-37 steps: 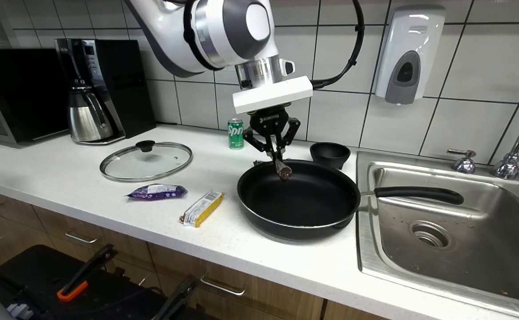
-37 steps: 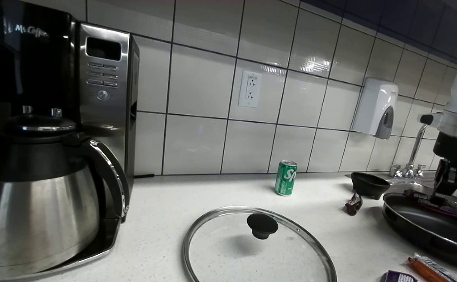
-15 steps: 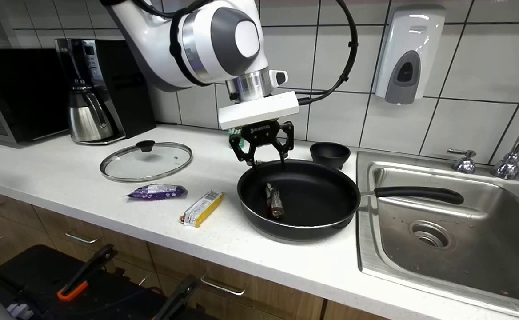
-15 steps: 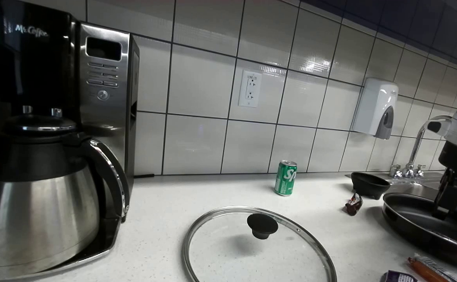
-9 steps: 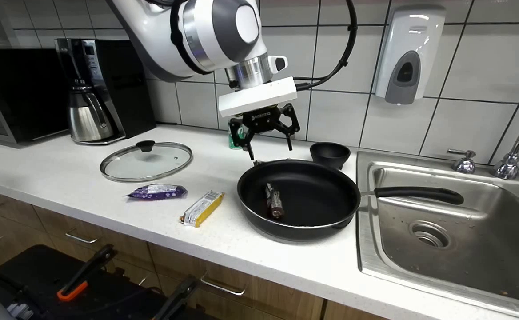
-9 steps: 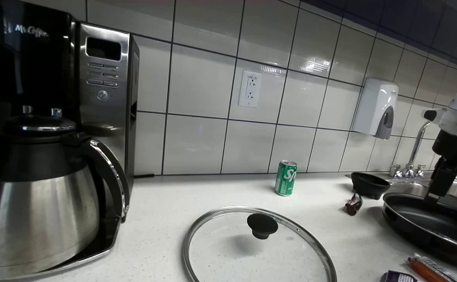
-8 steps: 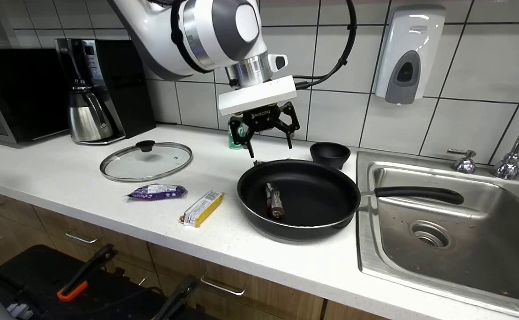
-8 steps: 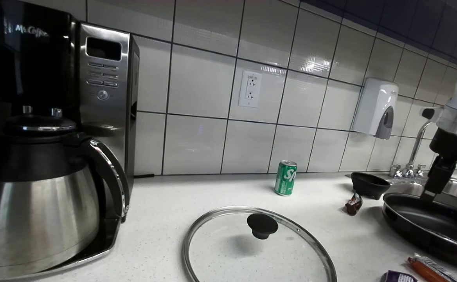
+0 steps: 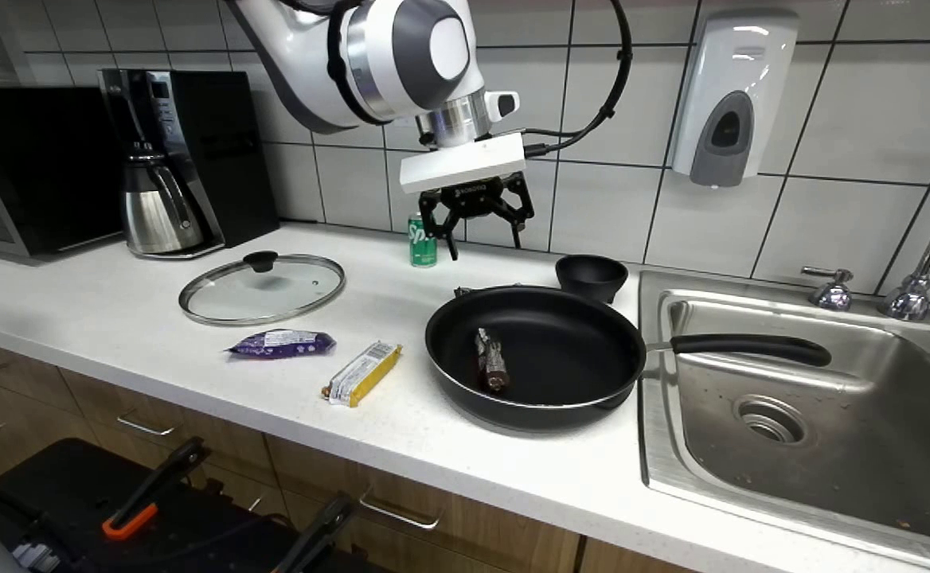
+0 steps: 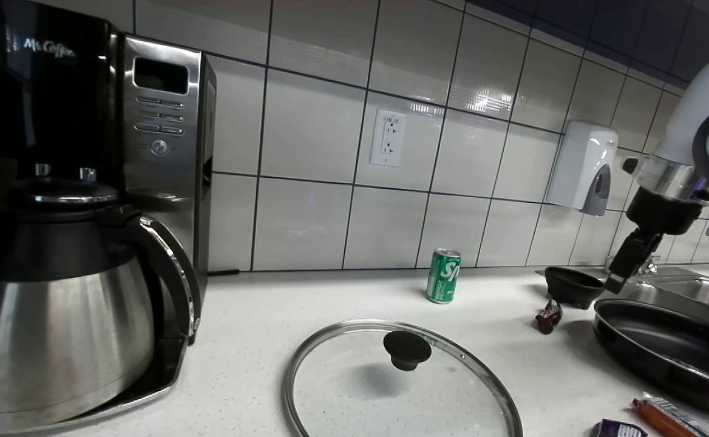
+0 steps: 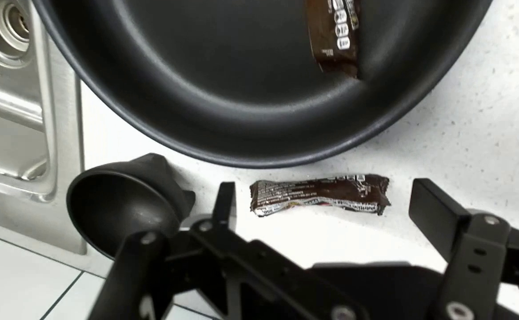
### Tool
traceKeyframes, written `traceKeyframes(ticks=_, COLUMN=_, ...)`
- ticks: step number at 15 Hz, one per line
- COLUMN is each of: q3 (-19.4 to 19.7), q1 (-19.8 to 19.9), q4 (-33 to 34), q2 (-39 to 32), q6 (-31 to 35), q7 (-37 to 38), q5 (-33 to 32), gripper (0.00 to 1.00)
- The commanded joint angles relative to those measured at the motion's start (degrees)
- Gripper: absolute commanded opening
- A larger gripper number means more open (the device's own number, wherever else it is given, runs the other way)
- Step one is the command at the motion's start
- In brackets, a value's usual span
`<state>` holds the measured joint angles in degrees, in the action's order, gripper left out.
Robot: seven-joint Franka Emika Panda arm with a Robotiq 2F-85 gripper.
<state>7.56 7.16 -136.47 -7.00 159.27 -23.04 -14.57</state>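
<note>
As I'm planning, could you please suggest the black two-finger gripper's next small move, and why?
Perhaps turn the open gripper: in the wrist view, the brown-wrapped bar outside the round black pan lies lengthwise between the fingers, and gripping its narrow width seems easier.

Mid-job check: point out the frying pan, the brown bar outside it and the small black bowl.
Frying pan (image 9: 554, 350): in an exterior view, on its bare inside bottom.
Brown bar outside the pan (image 11: 319, 194): wrist view, middle of its wrapper.
Small black bowl (image 11: 119, 204): wrist view, on its bare inside.
</note>
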Motion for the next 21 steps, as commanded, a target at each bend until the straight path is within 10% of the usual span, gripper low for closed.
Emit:
traceKeyframes(ticks=1, q3=-3.48, q1=0.81, q4=4.30, q2=-5.56, q6=4.45, q7=-2.49, q5=7.58, gripper=1.00)
traceKeyframes(ticks=11, q3=-11.41, q1=4.65, q4=13.03, q2=-13.46, q6=-1.54, q7=-3.32, q5=17.84, gripper=1.00)
traceKeyframes(ticks=21, q3=-10.07, q1=3.36, q4=12.34, q2=-13.77, q6=-1.81, q7=-0.89, q5=17.24, gripper=1.00)
